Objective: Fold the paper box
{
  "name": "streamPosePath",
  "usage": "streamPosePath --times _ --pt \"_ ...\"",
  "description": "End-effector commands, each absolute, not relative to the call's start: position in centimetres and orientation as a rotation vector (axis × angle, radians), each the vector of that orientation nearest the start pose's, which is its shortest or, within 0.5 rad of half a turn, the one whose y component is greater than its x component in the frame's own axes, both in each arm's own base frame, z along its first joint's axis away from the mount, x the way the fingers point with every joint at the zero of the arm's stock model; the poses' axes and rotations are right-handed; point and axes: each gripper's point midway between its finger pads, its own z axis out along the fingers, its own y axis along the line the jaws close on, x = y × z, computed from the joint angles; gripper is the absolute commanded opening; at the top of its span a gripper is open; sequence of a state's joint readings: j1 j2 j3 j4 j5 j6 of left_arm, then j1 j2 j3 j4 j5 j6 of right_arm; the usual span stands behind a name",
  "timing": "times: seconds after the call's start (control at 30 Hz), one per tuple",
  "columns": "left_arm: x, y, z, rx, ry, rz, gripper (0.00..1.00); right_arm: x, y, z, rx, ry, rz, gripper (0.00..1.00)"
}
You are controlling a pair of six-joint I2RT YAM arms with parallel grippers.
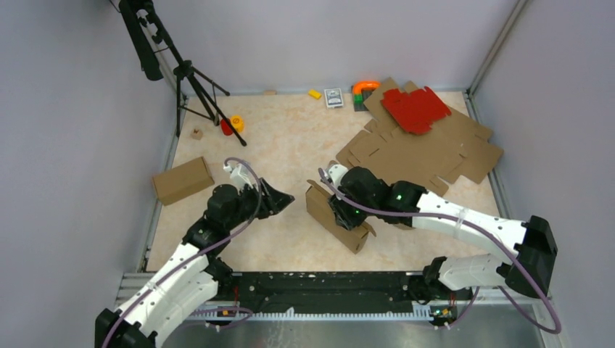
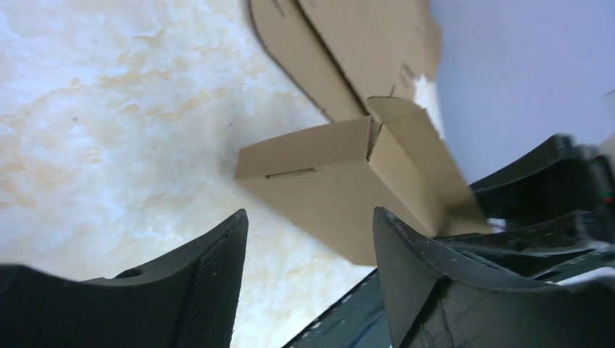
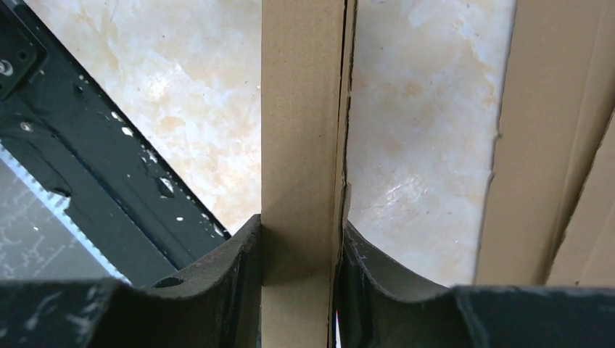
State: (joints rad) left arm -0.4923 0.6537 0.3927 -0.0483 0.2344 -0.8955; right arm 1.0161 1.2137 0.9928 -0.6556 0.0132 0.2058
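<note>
Progress check for you: the paper box [image 1: 330, 210] sits mid-table, just in front of the flat brown blanks [image 1: 442, 156] with the red sheet [image 1: 415, 109] on top. I'd say you're past halfway. The body is already squared up into a tube with its long walls standing, so the main creases look done. What's left, as far as I can see, is the ends. In the left wrist view one end flap [image 2: 417, 141] hangs out untucked, and I can't tell how the other end stands. Your right gripper [image 3: 299, 243] is clenched on the whole narrow body of the box, one finger on each side. Your left gripper [image 2: 310, 217] is spread apart and empty, near the box's long side but not touching. Another small brown box [image 1: 183, 180] lies well off to the left.
</note>
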Motion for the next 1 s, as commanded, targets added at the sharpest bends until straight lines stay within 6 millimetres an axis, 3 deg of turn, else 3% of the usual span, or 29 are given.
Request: streamPosePath --times 0.0,0.17,0.4,0.8,0.97 --pt "20.7 -19.8 17.8 0.119 2.03 -1.034 0.66 16.8 26.9 15.9 -1.114 2.236 0.468 0.29" --pt "21.7 -21.0 20.8 0.377 1.928 -0.989 0.67 15.7 27.5 15.1 -1.199 2.216 0.541 0.31" --pt "22.9 -22.0 23.5 0.542 1.853 -0.95 0.67 15.6 27.3 14.7 -1.244 2.204 0.535 0.32" --pt "22.8 -24.2 21.8 0.643 1.911 -1.076 0.64 15.0 27.5 14.5 -1.301 2.168 0.58 0.32" --pt "22.7 -24.4 21.1 0.631 1.976 -1.105 0.49 15.0 27.6 14.1 -1.29 2.186 0.593 0.32"
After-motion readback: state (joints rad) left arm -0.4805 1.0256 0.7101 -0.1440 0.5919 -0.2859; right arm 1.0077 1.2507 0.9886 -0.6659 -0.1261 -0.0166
